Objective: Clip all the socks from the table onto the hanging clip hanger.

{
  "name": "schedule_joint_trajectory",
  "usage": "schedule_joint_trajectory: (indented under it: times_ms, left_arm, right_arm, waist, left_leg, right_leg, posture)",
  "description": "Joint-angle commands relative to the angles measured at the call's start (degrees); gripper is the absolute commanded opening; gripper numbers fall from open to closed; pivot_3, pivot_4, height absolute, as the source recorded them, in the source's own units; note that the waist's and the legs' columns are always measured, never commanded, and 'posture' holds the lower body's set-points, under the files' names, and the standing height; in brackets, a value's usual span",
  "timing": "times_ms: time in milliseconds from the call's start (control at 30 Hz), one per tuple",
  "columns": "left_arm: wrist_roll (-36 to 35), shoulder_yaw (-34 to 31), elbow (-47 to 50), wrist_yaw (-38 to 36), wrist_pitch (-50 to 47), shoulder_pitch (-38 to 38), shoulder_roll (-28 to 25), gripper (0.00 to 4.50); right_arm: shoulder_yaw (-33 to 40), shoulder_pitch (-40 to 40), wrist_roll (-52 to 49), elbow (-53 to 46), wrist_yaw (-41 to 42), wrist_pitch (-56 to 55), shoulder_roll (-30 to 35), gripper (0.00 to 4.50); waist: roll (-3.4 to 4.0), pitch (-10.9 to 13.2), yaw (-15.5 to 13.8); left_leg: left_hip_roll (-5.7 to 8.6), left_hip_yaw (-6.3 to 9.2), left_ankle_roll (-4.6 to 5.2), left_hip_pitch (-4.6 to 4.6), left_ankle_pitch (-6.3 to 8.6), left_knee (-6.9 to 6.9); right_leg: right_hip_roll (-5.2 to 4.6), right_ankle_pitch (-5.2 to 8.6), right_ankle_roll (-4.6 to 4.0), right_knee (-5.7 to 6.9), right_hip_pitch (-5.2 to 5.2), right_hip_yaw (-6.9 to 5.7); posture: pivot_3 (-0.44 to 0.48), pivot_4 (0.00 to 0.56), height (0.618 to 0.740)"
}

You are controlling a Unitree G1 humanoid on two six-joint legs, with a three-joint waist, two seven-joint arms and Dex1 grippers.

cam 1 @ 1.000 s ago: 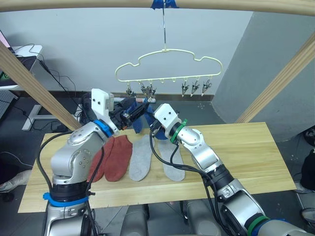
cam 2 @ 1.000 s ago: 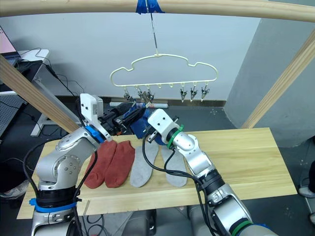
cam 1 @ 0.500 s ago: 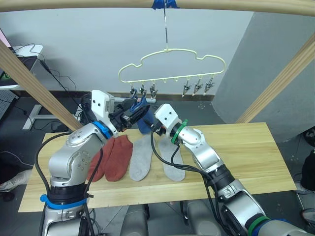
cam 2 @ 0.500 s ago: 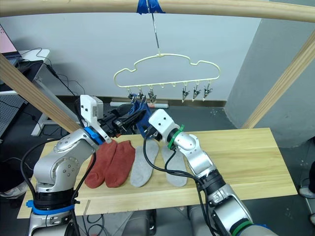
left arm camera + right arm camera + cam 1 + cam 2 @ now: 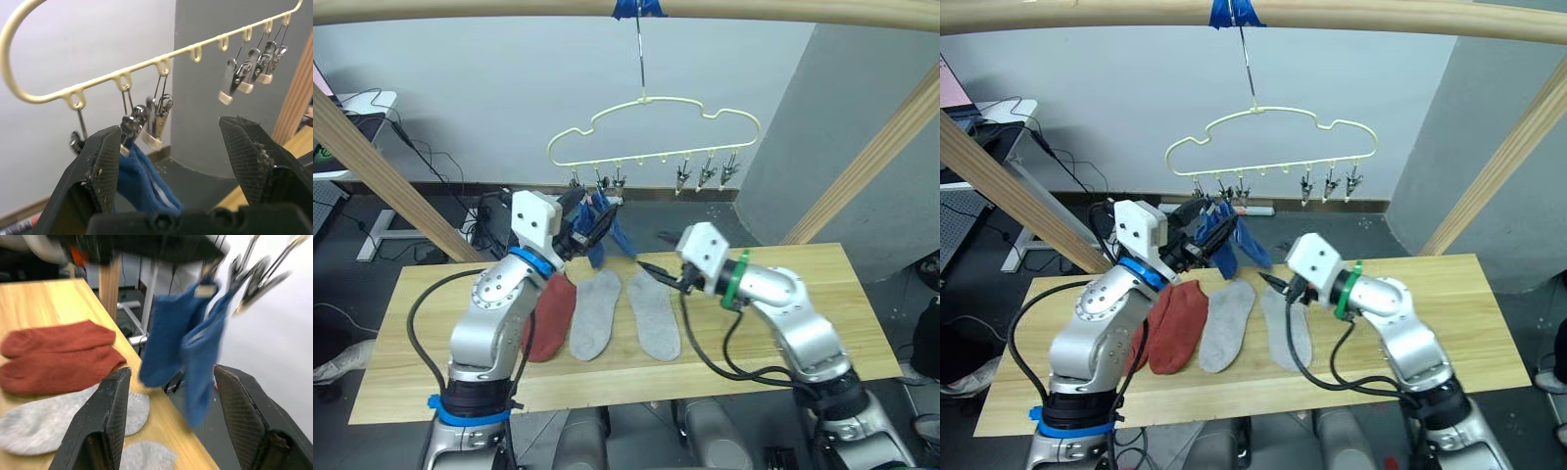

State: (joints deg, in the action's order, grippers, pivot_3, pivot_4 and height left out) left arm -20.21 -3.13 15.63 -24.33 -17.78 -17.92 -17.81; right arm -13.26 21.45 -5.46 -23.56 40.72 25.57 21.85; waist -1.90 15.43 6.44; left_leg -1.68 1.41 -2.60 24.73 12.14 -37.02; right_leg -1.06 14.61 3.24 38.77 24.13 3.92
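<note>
The pale yellow-green clip hanger hangs from the top bar by its hook. Two blue socks dangle from its left clips; the right clips are bare. My left gripper is open just under the left clips, with a blue sock beside its left finger. My right gripper is open and holds nothing, well above the table to the right of the blue socks. Two rust-red socks and two light grey socks lie flat on the table.
A thick wooden bar crosses overhead, and slanted wooden posts stand at the left and right. The right half of the table has free room. Cables and a desk sit behind on the left.
My right gripper has opened and drawn back down and to the right, away from the clips. The second blue sock now hangs from a clip. My left gripper stayed at about the same height.
</note>
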Motion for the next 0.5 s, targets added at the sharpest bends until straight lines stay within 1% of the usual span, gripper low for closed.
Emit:
schedule_joint_trajectory:
  times_ms: [33,133,267,500]
  left_arm:
    - [2.83,2.11,0.92,1.67,4.41,0.94,2.52,3.51]
    - [4.81,2.47,-1.29,3.18,7.41,1.07,4.84,3.51]
    - [8.06,3.72,-4.59,4.81,11.24,0.55,7.02,2.67]
    - [11.28,4.31,-10.88,8.08,13.91,-2.26,10.49,2.67]
  right_arm:
    - [4.65,-0.10,-5.45,-7.15,1.85,4.75,2.79,2.78]
    - [6.96,0.41,-8.17,-10.11,0.97,8.43,4.10,2.78]
    - [8.74,0.36,-10.60,-12.64,-0.21,11.87,5.22,2.83]
    - [11.19,0.86,-13.71,-14.61,-1.59,15.09,7.39,2.83]
  waist:
    - [0.00,0.00,0.07]
    - [0.00,0.00,0.22]
    - [0.00,0.00,0.37]
    - [-0.01,0.00,0.74]
  left_leg:
    - [0.01,-0.01,0.00,0.00,0.00,0.00]
    - [0.00,-0.03,0.01,-0.01,0.00,0.00]
    - [0.00,-0.03,0.02,-0.02,-0.01,0.00]
    - [0.02,-0.06,0.03,0.00,-0.02,0.00]
  right_leg:
    - [0.00,0.00,0.00,-0.02,-0.01,0.01]
    - [0.01,0.00,0.00,-0.02,0.00,0.04]
    - [0.04,0.01,0.02,-0.02,0.00,0.04]
    - [0.03,0.02,0.03,-0.14,-0.03,0.06]
  posture:
    - [-0.208,0.256,0.740]
    - [-0.232,0.261,0.740]
    - [-0.248,0.264,0.740]
    - [-0.256,0.265,0.740]
